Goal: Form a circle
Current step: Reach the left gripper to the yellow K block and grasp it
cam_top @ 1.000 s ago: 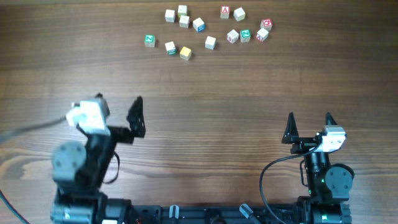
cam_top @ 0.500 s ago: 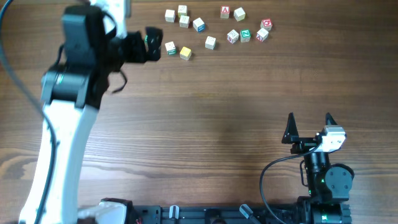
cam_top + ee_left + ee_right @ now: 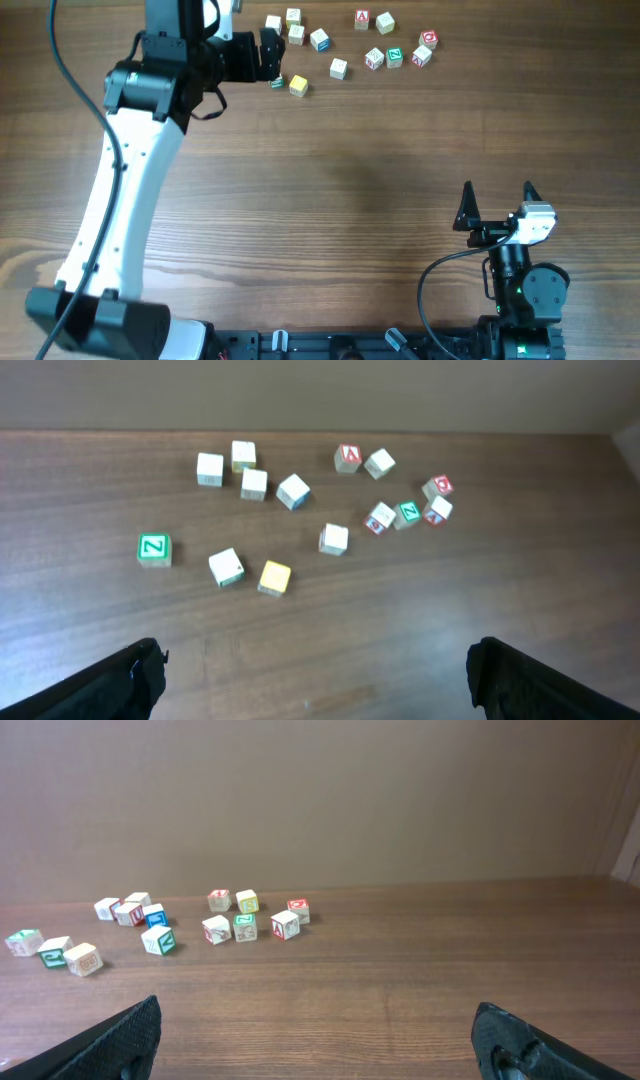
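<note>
My left end effector (image 3: pixel 315 660) is released, jaws wide above the loose cluster of small pale wooden letter cubes (image 3: pixel 225 566) at the brown wooden table's (image 3: pixel 400 650) far side; I'd drop squarely around one cube, clear of neighbours

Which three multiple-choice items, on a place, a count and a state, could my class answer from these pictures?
1. In the left wrist view, where does the green-Z cube lie among the cubes? A leftmost; B middle; C rightmost.
2. How many cubes are on the table? A nine; B fourteen; C twenty.
3. The left gripper is: A open, empty; B shut on a cube; C shut, empty.
Key: 1 A, no cube lies left of it; 2 B, fourteen show separately; 3 A, jaws wide, bare wood between.
</note>
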### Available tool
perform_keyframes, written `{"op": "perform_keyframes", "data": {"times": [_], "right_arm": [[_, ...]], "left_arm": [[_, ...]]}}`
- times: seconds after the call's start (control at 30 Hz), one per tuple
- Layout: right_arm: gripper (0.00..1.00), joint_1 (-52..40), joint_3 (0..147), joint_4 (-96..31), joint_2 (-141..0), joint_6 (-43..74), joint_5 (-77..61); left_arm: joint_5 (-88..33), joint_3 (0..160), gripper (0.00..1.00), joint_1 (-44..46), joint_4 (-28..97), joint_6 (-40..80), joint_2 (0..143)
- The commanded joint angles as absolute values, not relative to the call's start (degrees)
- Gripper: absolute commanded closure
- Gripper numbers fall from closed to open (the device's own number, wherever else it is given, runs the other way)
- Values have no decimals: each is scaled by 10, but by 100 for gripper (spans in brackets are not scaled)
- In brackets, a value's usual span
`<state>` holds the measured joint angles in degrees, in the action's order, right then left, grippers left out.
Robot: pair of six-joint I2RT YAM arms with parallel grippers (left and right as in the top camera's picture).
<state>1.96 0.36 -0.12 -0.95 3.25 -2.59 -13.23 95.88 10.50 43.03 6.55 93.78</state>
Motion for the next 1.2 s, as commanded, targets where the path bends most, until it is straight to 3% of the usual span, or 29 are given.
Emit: {"op": "perform_keyframes", "data": {"times": [0.0, 0.4, 0.77, 0.87, 0.93, 1.03, 1.13, 1.17], "right_arm": [[0, 22, 3, 0, -8, 41, -33], [0, 22, 3, 0, -8, 41, -33], [0, 22, 3, 0, -8, 41, -33], [0, 22, 3, 0, -8, 41, -33], [0, 22, 3, 0, -8, 41, -33], [0, 22, 3, 0, -8, 41, -33], [0, 22, 3, 0, -8, 41, -33], [0, 22, 3, 0, -8, 41, -33]], "left_arm": [[-100, 970, 0, 108, 398, 95, 1021], [-50, 970, 0, 118, 273, 225, 1234], [31, 970, 8, 122, 176, 275, 1316], [31, 970, 19, 122, 163, 275, 1339], [31, 970, 34, 122, 167, 275, 1347], [31, 970, 37, 122, 172, 274, 1347], [31, 970, 55, 121, 192, 255, 1347], [31, 970, 57, 122, 202, 243, 1345]]}}
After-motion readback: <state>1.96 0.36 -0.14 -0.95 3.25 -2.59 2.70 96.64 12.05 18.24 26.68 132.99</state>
